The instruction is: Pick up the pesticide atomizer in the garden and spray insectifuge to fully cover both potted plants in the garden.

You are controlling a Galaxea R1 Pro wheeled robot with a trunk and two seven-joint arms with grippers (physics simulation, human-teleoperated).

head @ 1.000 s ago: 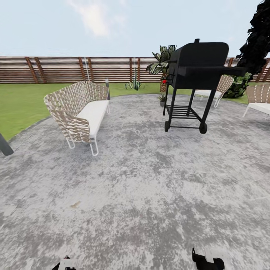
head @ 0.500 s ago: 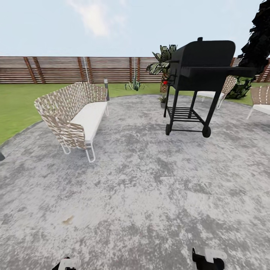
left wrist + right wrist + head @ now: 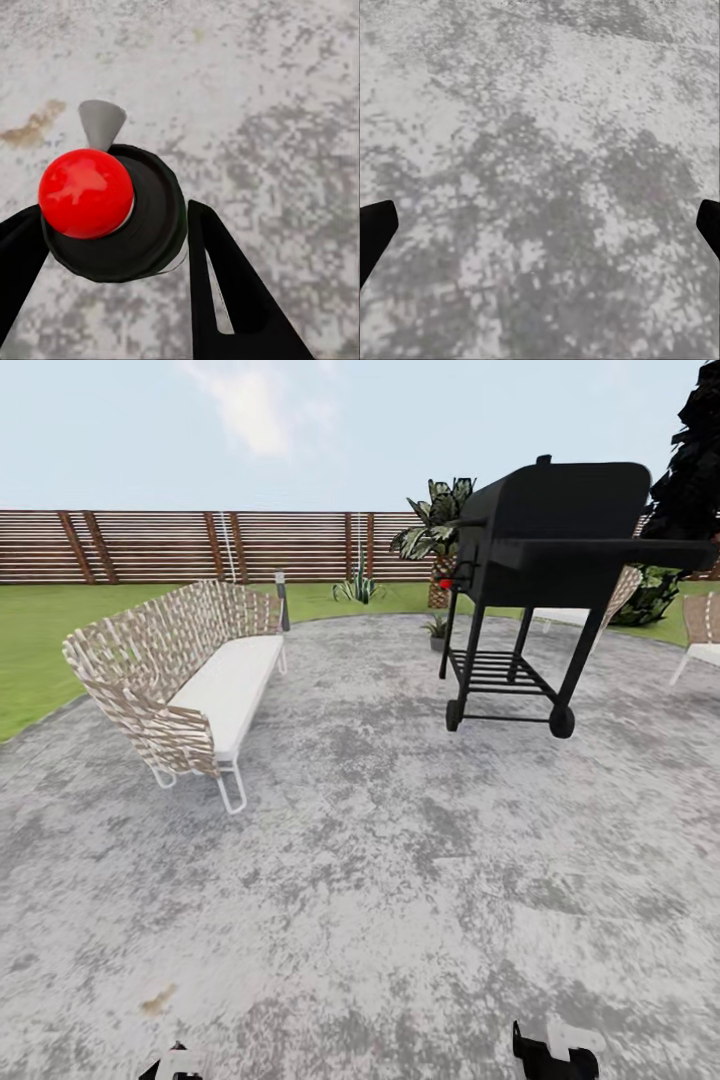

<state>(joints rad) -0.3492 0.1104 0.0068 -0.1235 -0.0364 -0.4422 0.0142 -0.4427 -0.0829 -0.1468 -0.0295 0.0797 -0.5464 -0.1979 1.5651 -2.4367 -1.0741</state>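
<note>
The pesticide atomizer (image 3: 112, 214), black-bodied with a red knob and grey nozzle, is grasped between the fingers of the left hand (image 3: 105, 247) above the grey patio (image 3: 400, 860). The right hand (image 3: 540, 225) is released, its fingers spread wide over bare paving. 1 potted plant is seen far ahead of the hands, beside the grill (image 3: 545, 560). A collision with the grill or bench (image 3: 190, 680) is judged possible should the approach drift sideways.
</note>
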